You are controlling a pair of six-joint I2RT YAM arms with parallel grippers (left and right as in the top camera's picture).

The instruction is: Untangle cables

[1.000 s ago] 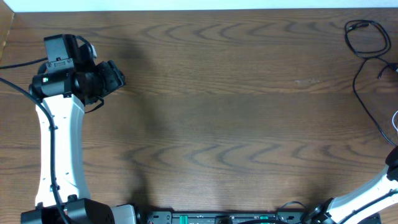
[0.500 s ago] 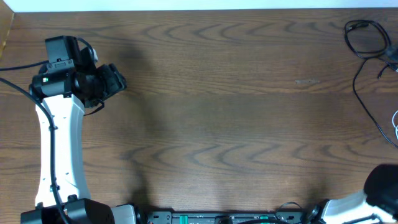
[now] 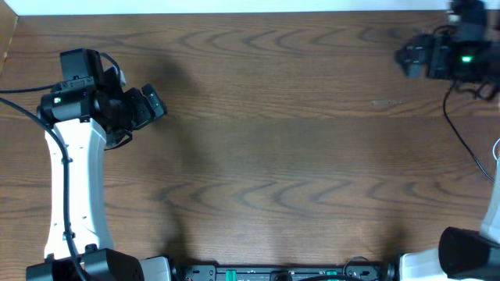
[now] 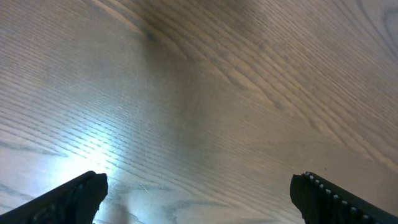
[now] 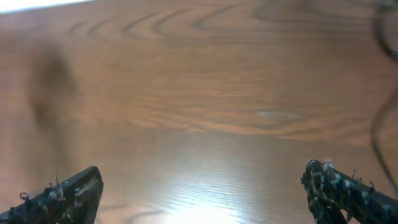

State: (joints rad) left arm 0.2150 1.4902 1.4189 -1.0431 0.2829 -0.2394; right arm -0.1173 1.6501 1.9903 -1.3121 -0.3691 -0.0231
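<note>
A thin black cable [image 3: 455, 130] runs down the table's far right side. Its upper loop is hidden under my right arm. A bit of the white cable [image 3: 497, 150] shows at the right edge. My right gripper [image 3: 410, 56] is at the top right, pointing left, just left of the cables. In the right wrist view it [image 5: 202, 196] is open and empty over bare wood, with the black cable [image 5: 377, 118] blurred at the right edge. My left gripper [image 3: 150, 105] is at the far left, open and empty [image 4: 199, 199] over bare wood.
The dark wooden table [image 3: 273, 156] fills the view, and its far edge runs along the top. The left arm's white link [image 3: 74, 187] stretches along the left side. A black base bar [image 3: 273, 273] lies at the front edge.
My right arm has swung from the bottom right corner up to the top right, covering the black cable's loop. My left gripper has shifted slightly toward the front.
</note>
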